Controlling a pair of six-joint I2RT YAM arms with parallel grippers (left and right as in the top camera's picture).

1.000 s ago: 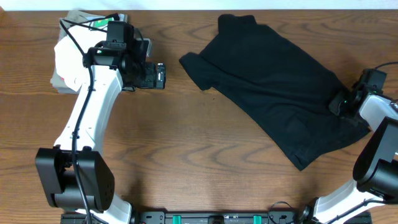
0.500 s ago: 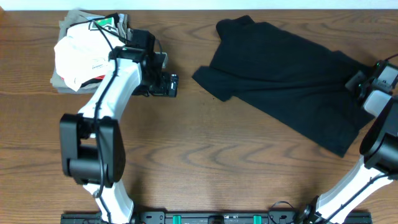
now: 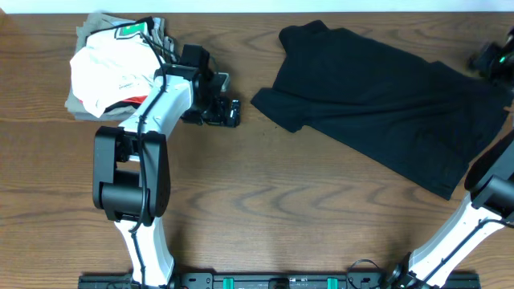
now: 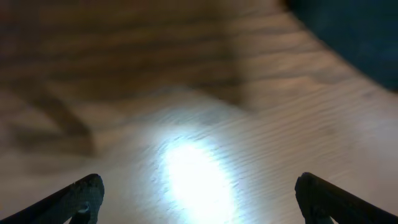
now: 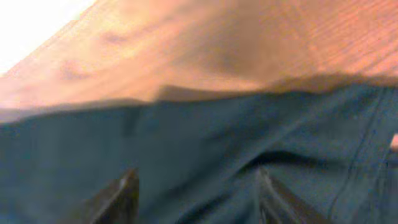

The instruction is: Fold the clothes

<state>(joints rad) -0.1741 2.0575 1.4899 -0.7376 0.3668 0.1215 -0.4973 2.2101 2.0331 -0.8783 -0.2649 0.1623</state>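
Note:
A black T-shirt [image 3: 377,104] lies spread flat across the right half of the wooden table [image 3: 265,201], its sleeve pointing left. My right gripper [image 3: 488,59] hovers at the shirt's far right corner. In the right wrist view its fingers [image 5: 124,196] stand apart over the dark cloth [image 5: 199,143], gripping nothing that I can see. My left gripper [image 3: 231,112] is open just left of the sleeve, over bare wood. In the left wrist view the left gripper [image 4: 199,199] has nothing between its fingertips, and the shirt's edge [image 4: 354,31] shows at the top right.
A pile of white and grey clothes [image 3: 108,68] sits at the back left corner, behind the left arm. The table's back edge runs close behind the shirt and the right gripper.
The right gripper pulled the shirt's right corner toward the back right, straightening it, then opened. The left arm swung right toward the sleeve, staying open.

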